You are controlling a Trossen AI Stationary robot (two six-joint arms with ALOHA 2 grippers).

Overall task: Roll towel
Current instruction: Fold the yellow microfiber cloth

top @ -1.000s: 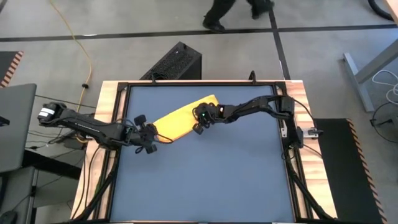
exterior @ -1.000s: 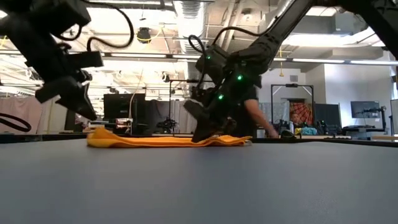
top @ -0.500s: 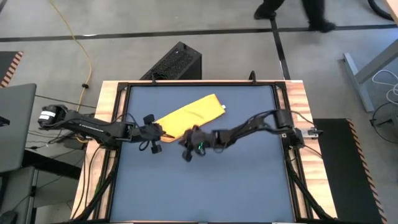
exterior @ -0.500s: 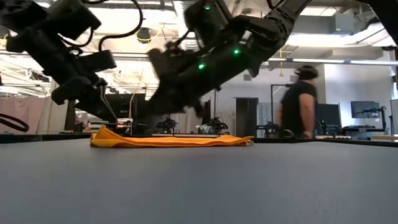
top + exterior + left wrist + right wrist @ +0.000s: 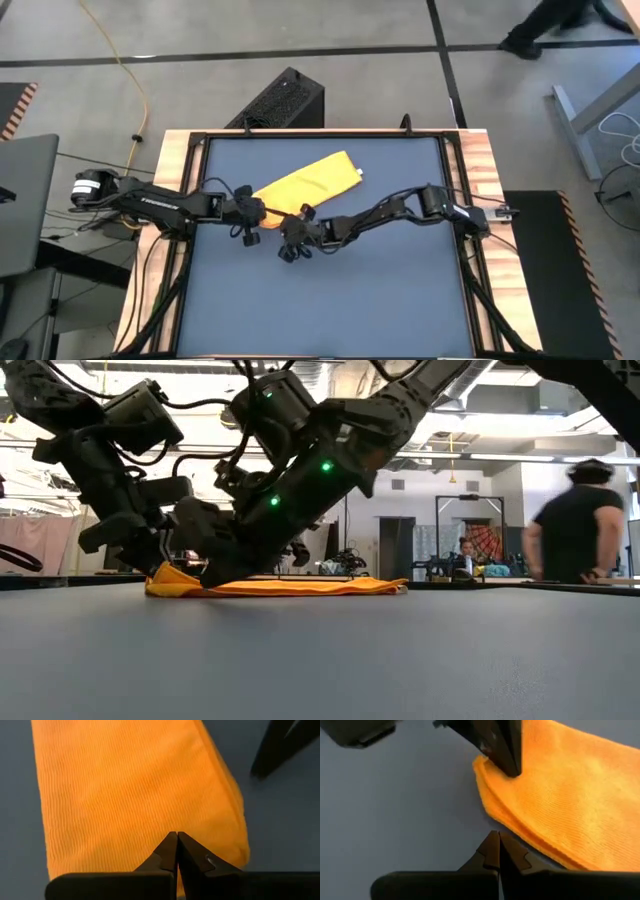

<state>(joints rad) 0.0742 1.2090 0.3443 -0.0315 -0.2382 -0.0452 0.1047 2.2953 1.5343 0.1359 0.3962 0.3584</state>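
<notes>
Both arms are dark, near-black, built of jointed segments with exposed black cables looping along the links. The left arm (image 5: 150,200) carries a white cylindrical fitting with a dark band at its far end from the jaws. The right arm (image 5: 400,208) has a pale grey patch on the link farthest from its jaws, and small green indicator lights glow on the housing just behind the jaws. Each wrist view shows two black, tapered, wedge-shaped fingers mounted on a flat black bar.

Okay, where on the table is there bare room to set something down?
Free: the blue mat in front of both arms, and the strip right of the folded bright yellow cloth towel. Crowded: the towel's near end, where the left gripper and right gripper meet.
</notes>
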